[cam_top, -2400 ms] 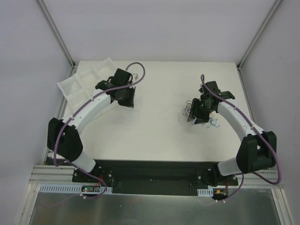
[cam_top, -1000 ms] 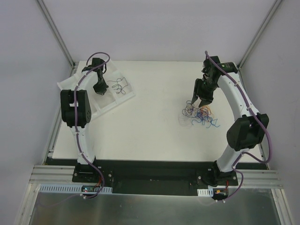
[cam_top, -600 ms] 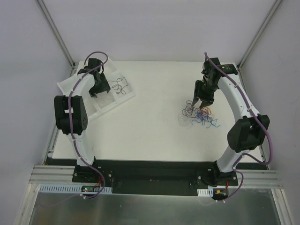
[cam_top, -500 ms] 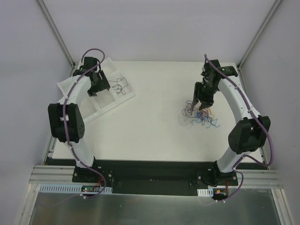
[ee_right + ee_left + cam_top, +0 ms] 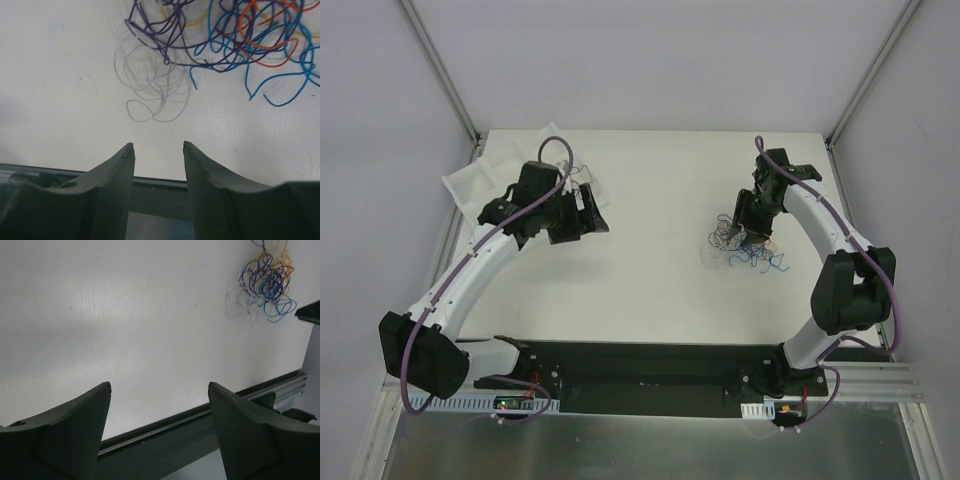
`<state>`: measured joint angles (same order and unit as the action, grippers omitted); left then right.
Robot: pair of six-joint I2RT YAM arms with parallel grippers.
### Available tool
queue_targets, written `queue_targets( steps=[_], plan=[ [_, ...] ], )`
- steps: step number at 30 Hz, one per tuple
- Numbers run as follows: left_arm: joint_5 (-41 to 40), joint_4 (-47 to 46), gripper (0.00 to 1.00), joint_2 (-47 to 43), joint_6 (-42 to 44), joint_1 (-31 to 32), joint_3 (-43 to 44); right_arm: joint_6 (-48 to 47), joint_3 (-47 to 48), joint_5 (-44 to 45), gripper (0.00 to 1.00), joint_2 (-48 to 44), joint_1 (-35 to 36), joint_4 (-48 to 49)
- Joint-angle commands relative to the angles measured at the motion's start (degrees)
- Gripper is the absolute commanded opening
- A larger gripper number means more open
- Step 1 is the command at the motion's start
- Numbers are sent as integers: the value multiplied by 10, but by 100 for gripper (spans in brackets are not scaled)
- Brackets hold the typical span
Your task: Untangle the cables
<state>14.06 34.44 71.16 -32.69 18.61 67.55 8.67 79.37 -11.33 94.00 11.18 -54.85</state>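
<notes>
The cables [image 5: 748,248] lie as a tangle of thin blue, purple, orange and yellow loops on the right of the white table. They also show in the left wrist view as the tangle [image 5: 267,282] far off at the top right. My right gripper [image 5: 741,234] hangs just over the pile's left part, open. In its own view the gripper [image 5: 158,145] has nothing between its fingers. The coloured loops [image 5: 235,35] and a pale loop [image 5: 150,95] lie just ahead of the tips. My left gripper [image 5: 594,217] is open and empty over bare table [image 5: 159,387], beside the tray.
A white compartment tray [image 5: 470,182] sits at the back left, partly hidden by the left arm. A thin dark wire [image 5: 583,178] shows at its right end. The table's near edge and a dark rail [image 5: 210,415] run below the left fingers.
The left arm has swung from over the tray out to its right edge, and its jaws have opened. The right gripper is still over the tangle.
</notes>
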Motion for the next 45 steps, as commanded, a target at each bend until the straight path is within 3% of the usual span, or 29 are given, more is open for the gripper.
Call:
queue_targets(
  steps=[1, 5, 12, 17, 23, 27, 31, 34, 40, 45],
  plan=[
    [21, 2, 77, -6, -28, 34, -37, 21, 16, 26, 46, 31, -34, 31],
    [53, 2, 72, 14, 10, 66, -19, 6, 29, 8, 47, 75, -33, 51],
    [119, 1, 77, -3, 65, 86, -36, 3, 62, -35, 45, 159, 4, 70],
    [127, 2, 76, -29, 131, 86, -66, 90, 15, -75, 37, 134, 109, 104],
    [135, -3, 74, -16, 174, 86, -73, 175, 10, -97, 40, 74, 232, 170],
    [162, -23, 75, 34, 172, 87, -73, 161, -5, -99, 54, 52, 190, 142],
    [176, -53, 66, 95, 160, 111, -46, 123, -54, -81, 56, -3, 106, 103],
    [179, -67, 63, 169, 140, 143, 16, 94, -98, -77, 54, -45, 39, 98],
    [170, -74, 71, 366, 147, 220, 188, 31, -93, -16, 54, -19, -40, 38],
    [162, -76, 59, 512, 143, 261, 324, 21, -66, 25, 52, -30, -60, 12]
  ],
)
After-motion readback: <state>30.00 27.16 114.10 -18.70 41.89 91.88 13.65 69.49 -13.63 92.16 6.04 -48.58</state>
